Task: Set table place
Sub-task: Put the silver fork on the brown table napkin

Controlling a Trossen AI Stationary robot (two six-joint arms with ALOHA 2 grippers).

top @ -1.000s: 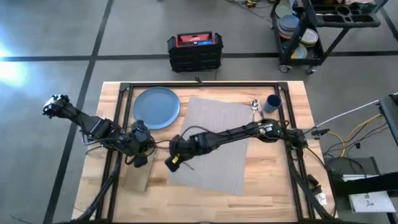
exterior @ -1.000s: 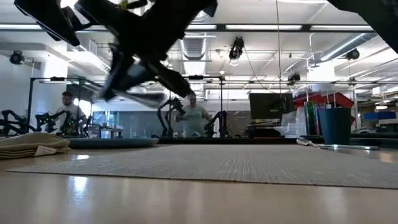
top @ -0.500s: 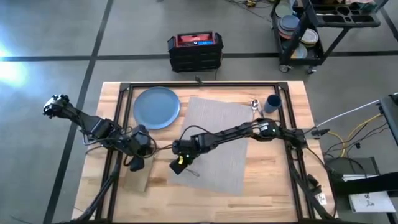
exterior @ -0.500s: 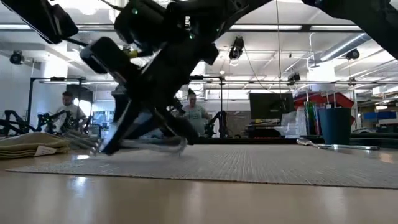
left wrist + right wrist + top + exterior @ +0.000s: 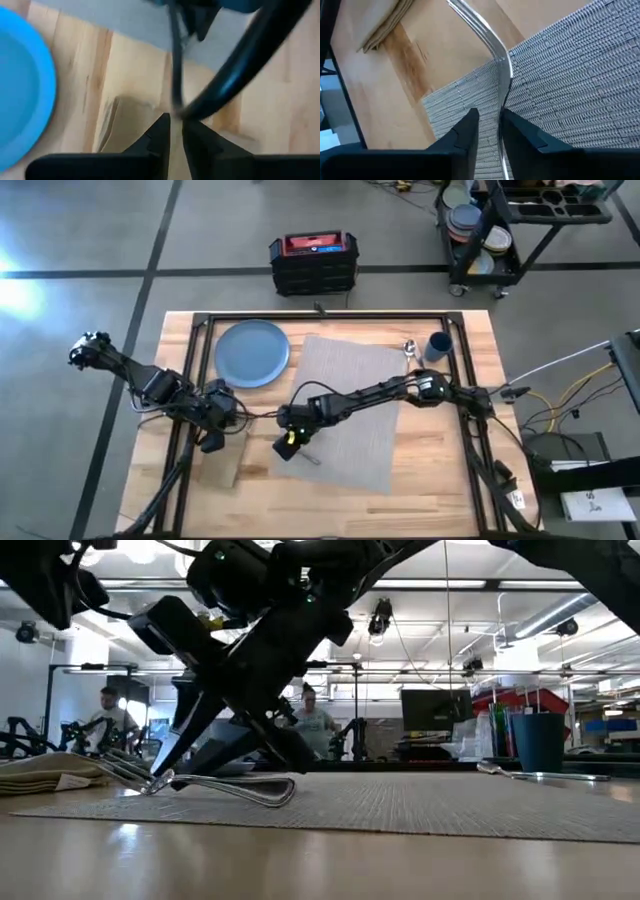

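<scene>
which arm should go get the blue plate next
Probably the left. The left gripper hovers over the napkin, just below the plate on its own side of the table, fingers closed and empty. The right gripper is busy laying the fork on the placemat.

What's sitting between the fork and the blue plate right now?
Nothing: the high view shows only bare placemat and table between the fork, under the right gripper, and the plate.
</scene>
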